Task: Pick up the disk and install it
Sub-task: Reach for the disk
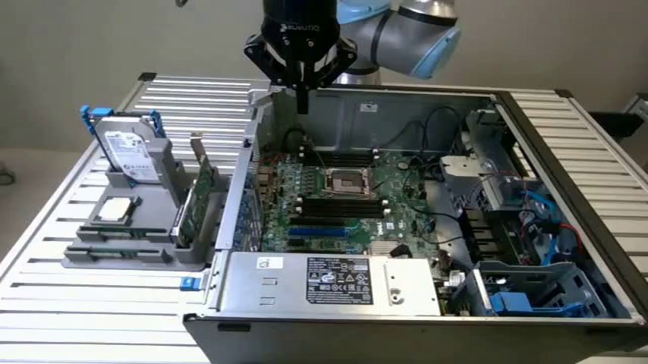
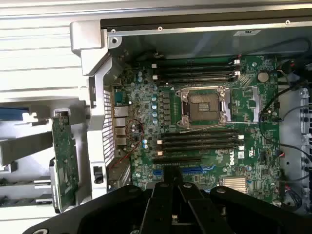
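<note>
Exterior view, left to right.
- One grey rack (image 1: 111,258) on slatted table (image 1: 51,303), left of frame, holds five things, two of them memory sticks.
  - One disk (image 1: 132,152) stands upright in blue carrier, at rack's upper left.
  - One square processor chip (image 1: 117,210) lies flat below disk.
  - One green circuit card (image 1: 202,193) stands on edge at rack's right side.
- One open computer case (image 1: 405,106), centre to right, holds one motherboard (image 1: 344,205) with one processor socket (image 1: 344,182), and one labelled power supply (image 1: 335,280) at lower centre.
- One gripper (image 1: 302,106), upper centre, above case's rear wall: fingers clenched together, grasping nothing, well apart from disk.
</note>
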Available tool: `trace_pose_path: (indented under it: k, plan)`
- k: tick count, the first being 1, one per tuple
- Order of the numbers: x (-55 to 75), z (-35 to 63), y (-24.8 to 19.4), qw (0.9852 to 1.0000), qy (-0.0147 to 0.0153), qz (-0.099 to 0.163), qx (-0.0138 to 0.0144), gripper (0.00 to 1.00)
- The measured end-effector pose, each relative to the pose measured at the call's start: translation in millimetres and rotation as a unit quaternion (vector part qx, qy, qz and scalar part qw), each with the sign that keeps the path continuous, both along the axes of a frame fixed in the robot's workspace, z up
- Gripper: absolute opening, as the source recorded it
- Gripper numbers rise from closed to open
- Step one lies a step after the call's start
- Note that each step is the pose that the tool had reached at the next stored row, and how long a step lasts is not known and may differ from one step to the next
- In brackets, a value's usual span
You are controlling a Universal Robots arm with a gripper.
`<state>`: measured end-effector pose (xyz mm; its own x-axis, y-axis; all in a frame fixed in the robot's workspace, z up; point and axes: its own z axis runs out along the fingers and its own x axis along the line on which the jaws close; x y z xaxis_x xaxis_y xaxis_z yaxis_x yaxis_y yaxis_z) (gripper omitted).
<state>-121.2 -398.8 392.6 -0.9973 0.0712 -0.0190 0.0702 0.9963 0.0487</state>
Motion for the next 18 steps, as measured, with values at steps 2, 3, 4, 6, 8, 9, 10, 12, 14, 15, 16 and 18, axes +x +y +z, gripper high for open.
trace_pose_path:
  k: [2, 3, 4, 6, 8, 9, 10, 12, 14, 15, 16, 18]
  plan:
    - [0.0, 0.0, 0.0, 1.0000, 0.0000, 0.000, 0.0000, 0.11]
    - [0.0, 0.0, 0.0, 1.0000, 0.0000, 0.000, 0.0000, 0.11]
    - [0.0, 0.0, 0.0, 1.0000, 0.0000, 0.000, 0.0000, 0.11]
    - [0.0, 0.0, 0.0, 1.0000, 0.0000, 0.000, 0.0000, 0.11]
    - [0.0, 0.0, 0.0, 1.0000, 0.0000, 0.000, 0.0000, 0.11]
    - [0.0, 0.0, 0.0, 1.0000, 0.0000, 0.000, 0.0000, 0.11]
    - [0.0, 0.0, 0.0, 1.0000, 0.0000, 0.000, 0.0000, 0.11]
    - [0.0, 0.0, 0.0, 1.0000, 0.0000, 0.000, 0.0000, 0.11]
    - [-0.4, 0.0, 0.0, 1.0000, 0.0000, 0.000, 0.0000, 0.11]
    - [-2.0, 0.1, 0.0, 1.0000, 0.0001, 0.000, -0.0001, 0.11]
    - [-5.6, 0.2, 0.0, 1.0000, 0.0004, 0.000, -0.0001, 0.11]
    - [-14.6, 0.0, 0.0, 1.0000, 0.0013, 0.000, 0.0000, 0.11]
